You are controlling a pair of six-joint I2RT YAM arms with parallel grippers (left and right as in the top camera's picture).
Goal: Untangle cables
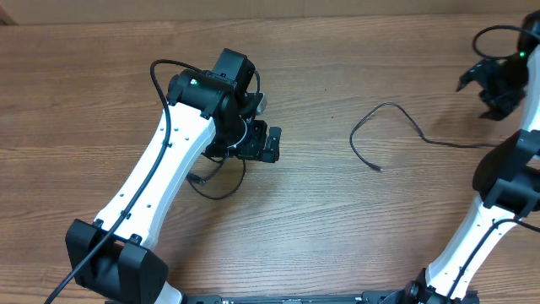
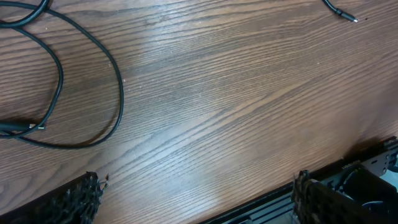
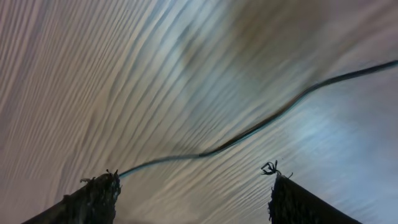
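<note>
The long cable (image 1: 396, 108) lies on the table (image 1: 321, 228) between the two arms. Its long axis runs left to right: its plug end (image 1: 378, 169) points toward the near centre, the cord arcs far, then trails right to the right arm (image 1: 472, 236). The right claw (image 1: 496, 83) hangs at the far right, beyond that trailing end, with jaws apart and nothing held. Its own view is blurred, so whether the cord brushes one fingertip (image 3: 102, 190) is hard to say.

The looped cable (image 2: 118, 93) lies just near of the left claw (image 2: 197, 178), off to the left of its fingers rather than between them. That claw is spread wide and empty. The two cables lie well apart, with nothing crossing and nothing in the way. Each arm seems best placed for its own cable.
</note>
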